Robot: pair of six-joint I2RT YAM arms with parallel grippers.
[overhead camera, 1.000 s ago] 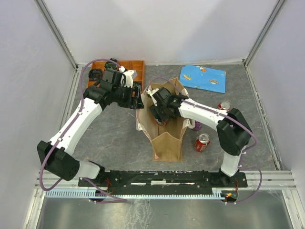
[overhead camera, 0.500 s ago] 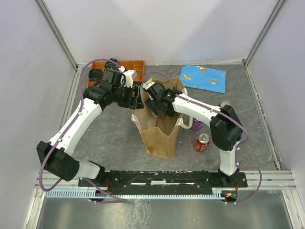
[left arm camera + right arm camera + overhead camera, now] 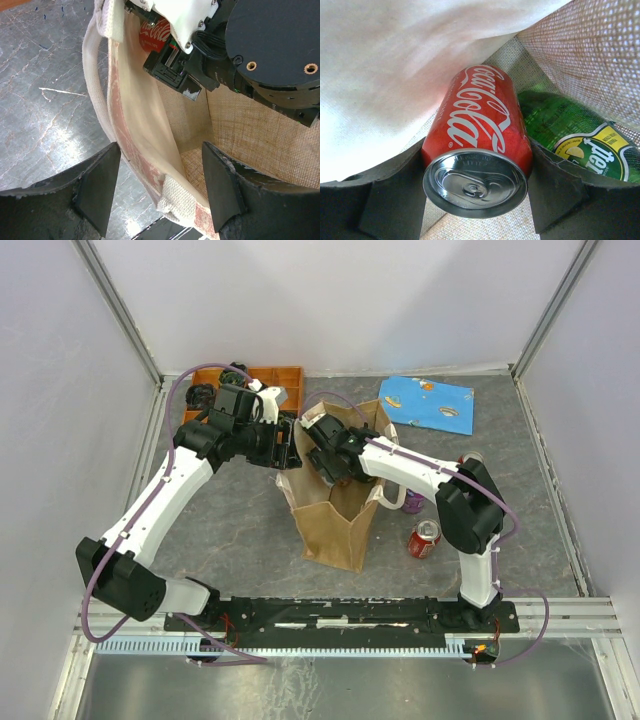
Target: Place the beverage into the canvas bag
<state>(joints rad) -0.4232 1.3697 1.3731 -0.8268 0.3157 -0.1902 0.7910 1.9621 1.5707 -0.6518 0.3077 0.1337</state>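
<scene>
The tan canvas bag stands open mid-table, with a white handle at its left rim. My right gripper is down inside the bag's mouth, shut on a red Coca-Cola can. The can lies between both fingers, top towards the camera, above the woven bag floor. It also shows in the left wrist view. A green bottle lies in the bag beside the can. My left gripper is open, its jaws straddling the bag's left rim without pinching it.
A red can stands on the table right of the bag, another can behind the right arm, and a purple item by the bag. A blue patterned cloth lies far right. The orange compartment tray sits behind the left gripper.
My right gripper has carried the can from the bag's middle a little towards its far side. The bag has shifted and leaned left. The left arm has barely moved.
</scene>
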